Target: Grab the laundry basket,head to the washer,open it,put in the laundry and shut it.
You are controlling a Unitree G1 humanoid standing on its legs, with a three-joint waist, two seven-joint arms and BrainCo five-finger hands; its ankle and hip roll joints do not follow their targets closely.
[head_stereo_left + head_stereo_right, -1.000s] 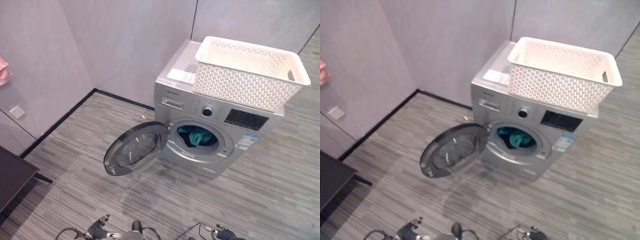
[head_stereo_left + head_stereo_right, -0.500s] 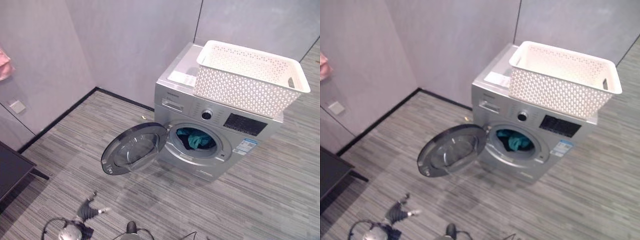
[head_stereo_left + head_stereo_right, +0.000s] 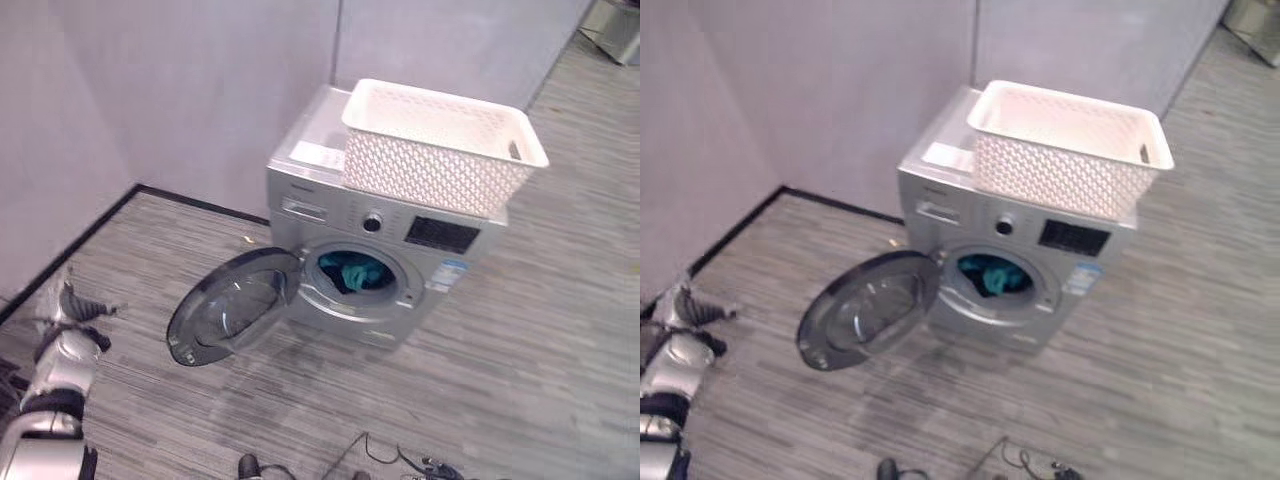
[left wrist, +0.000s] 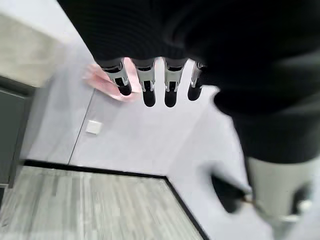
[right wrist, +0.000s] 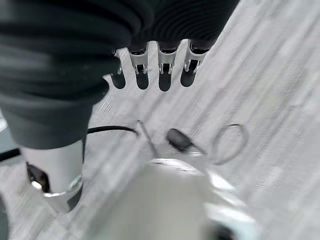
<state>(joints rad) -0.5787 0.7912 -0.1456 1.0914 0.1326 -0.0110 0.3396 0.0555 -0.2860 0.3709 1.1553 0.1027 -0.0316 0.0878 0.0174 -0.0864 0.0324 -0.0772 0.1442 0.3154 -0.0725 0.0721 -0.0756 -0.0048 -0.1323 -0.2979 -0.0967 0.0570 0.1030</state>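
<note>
I am looking down at a silver front-loading washer (image 3: 385, 235) standing against a grey wall. A white perforated laundry basket (image 3: 440, 145) sits on top of the washer, looking empty from here. The washer's round door (image 3: 232, 305) hangs wide open to the washer's left, low over the striped grey floor (image 3: 520, 340). Inside the drum, just behind the opening, lies the teal laundry (image 3: 350, 272). So I judge the loading done and only shutting the door left.

My worry: the washer is well apart from me, and the door swings out towards my left side. If I reach from here I may miss it, or push its rim at an angle so it bounces back unlatched. The cloth sits close to the drum's lip and could get pinched.

My left hand (image 3: 72, 305) is raised far left of the washer, fingers (image 4: 145, 82) straight and relaxed, holding nothing. My right hand (image 5: 150, 67) hangs over the floor, fingers also loose and empty.
</note>
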